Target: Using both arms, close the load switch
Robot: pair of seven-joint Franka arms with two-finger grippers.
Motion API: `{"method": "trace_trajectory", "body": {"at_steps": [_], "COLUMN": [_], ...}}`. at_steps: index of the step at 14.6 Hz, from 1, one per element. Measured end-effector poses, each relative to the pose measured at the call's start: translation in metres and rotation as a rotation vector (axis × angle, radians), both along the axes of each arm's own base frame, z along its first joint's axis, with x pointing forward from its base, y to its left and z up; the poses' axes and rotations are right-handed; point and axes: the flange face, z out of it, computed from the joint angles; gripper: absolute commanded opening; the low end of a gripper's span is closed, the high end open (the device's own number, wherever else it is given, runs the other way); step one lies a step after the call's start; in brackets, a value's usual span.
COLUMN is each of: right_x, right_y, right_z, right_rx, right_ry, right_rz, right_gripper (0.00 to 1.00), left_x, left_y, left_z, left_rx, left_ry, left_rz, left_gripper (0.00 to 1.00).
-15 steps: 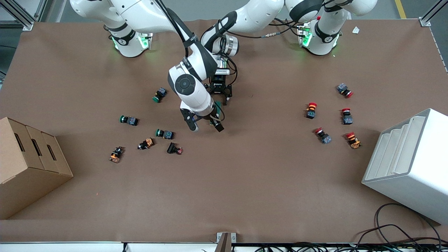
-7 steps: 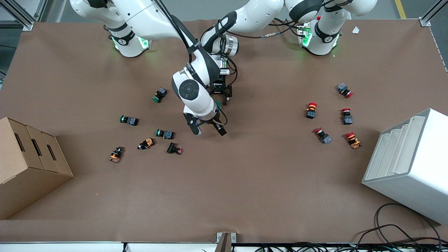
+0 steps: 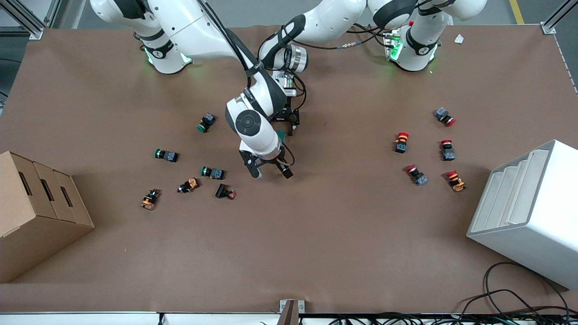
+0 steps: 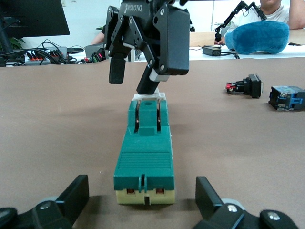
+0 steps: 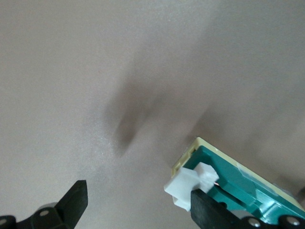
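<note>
The load switch (image 4: 145, 162) is a green block on a cream base with a white lever (image 4: 151, 96) at one end. It lies on the brown table mid-way between the arms. In the front view only a green bit of the switch (image 3: 281, 135) shows under the right arm's wrist. My left gripper (image 4: 142, 193) is open, with one finger on each side of the switch's plain end and neither touching it. My right gripper (image 5: 139, 202) is open at the lever end, and one finger (image 5: 206, 210) is against the white lever (image 5: 190, 183). Both also show in the front view: right gripper (image 3: 271, 172), left gripper (image 3: 286, 125).
Green-capped push-buttons (image 3: 206, 122) (image 3: 166, 155) (image 3: 212, 172) and orange and black ones (image 3: 188, 185) lie toward the right arm's end. Several red mushroom buttons (image 3: 401, 142) lie toward the left arm's end. There is a cardboard box (image 3: 36, 212) at one end and a white bin (image 3: 528, 212) at the other.
My right gripper has come down at the switch's lever end, and its wrist now covers more of the switch. The left arm and the switch have not moved.
</note>
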Motion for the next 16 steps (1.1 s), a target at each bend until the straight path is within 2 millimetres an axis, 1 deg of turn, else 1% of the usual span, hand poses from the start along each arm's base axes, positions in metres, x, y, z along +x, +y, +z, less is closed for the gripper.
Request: {"method": "trace_trajectory", "body": {"at_steps": [1, 3, 4, 6, 7, 8, 9, 10, 11, 13, 14, 16], "right_x": [0.004, 0.023, 0.034, 0.060, 0.074, 0.088, 0.099, 0.109, 0.116, 0.122, 0.124, 0.125], "right_y": [0.000, -0.009, -0.019, -0.050, -0.070, -0.092, -0.117, -0.144, -0.174, -0.237, -0.267, -0.319], "right_z": [0.002, 0.013, 0.017, 0.023, 0.032, 0.047, 0.069, 0.094, 0.121, 0.173, 0.195, 0.224], "right_rx": [-0.002, -0.011, -0.023, -0.052, -0.063, -0.069, -0.072, -0.075, -0.082, -0.109, -0.116, -0.107], "right_ry": [-0.012, -0.053, -0.068, -0.057, -0.044, -0.031, -0.019, -0.007, 0.005, 0.019, 0.020, 0.005], "right_rz": [0.002, 0.002, 0.013, 0.069, 0.115, 0.167, 0.231, 0.301, 0.371, 0.506, 0.574, 0.708], "right_gripper": [1.00, 1.00, 1.00, 1.00, 1.00, 1.00, 1.00, 1.00, 1.00, 1.00, 1.00, 1.00], "left_x": [0.000, 0.000, 0.000, 0.000, 0.001, 0.001, 0.001, 0.003, 0.006, 0.024, 0.037, 0.064], "left_y": [0.000, 0.000, 0.000, 0.000, -0.001, -0.004, -0.008, -0.013, -0.020, -0.036, -0.044, -0.063], "left_z": [0.000, 0.000, 0.000, 0.000, 0.001, 0.004, 0.011, 0.023, 0.036, 0.069, 0.088, 0.129], "left_rx": [0.000, 0.000, 0.000, 0.007, 0.019, 0.041, 0.083, 0.140, 0.186, 0.226, 0.219, 0.179], "left_ry": [0.000, 0.000, 0.000, -0.001, 0.001, 0.014, 0.046, 0.098, 0.158, 0.241, 0.263, 0.325], "left_rz": [0.000, 0.000, 0.000, -0.001, 0.001, 0.019, 0.060, 0.115, 0.157, 0.214, 0.235, 0.277], "left_gripper": [0.99, 0.99, 0.99, 0.99, 0.99, 0.98, 0.98, 0.98, 0.98, 0.99, 0.99, 1.00]}}
